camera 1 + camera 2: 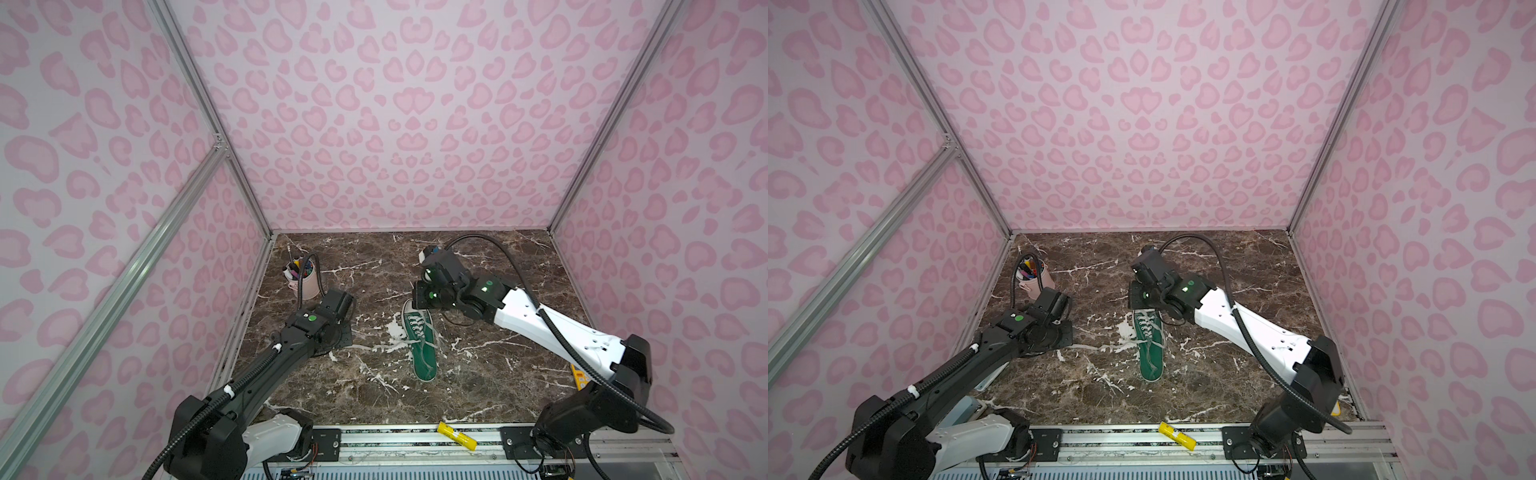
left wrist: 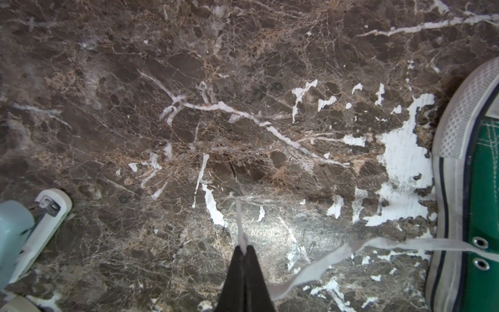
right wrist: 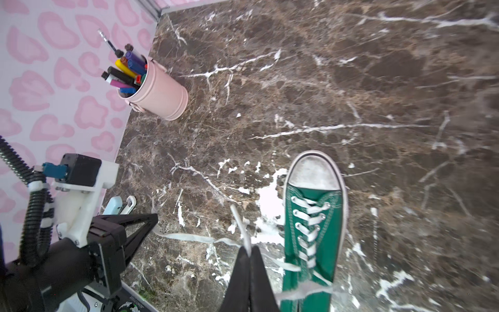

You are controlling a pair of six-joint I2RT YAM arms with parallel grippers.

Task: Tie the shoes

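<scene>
Left wrist — lace (image 2: 321,266) in left gripper (image 2: 244,251)

A brown marble table (image 1: 498,374) with white veins fills the floor of a booth, and white worn patches (image 2: 405,162) show on its surface. Walls (image 1: 374,124) printed with pink leopard spots stand on three sides, joined by silver metal bars (image 1: 124,274). A pink cup (image 1: 306,286) stands upright near the far left corner, close to the wall, packed with coloured pens (image 3: 127,70). What looks like a pale blue and white stapler (image 2: 32,224) lies by the left wall, nearer the front. A yellow tube (image 1: 457,435) lies slanted on the metal rail (image 1: 395,446) along the front edge. Another yellow thing (image 1: 579,378), mostly hidden, sits at the right edge.
</scene>
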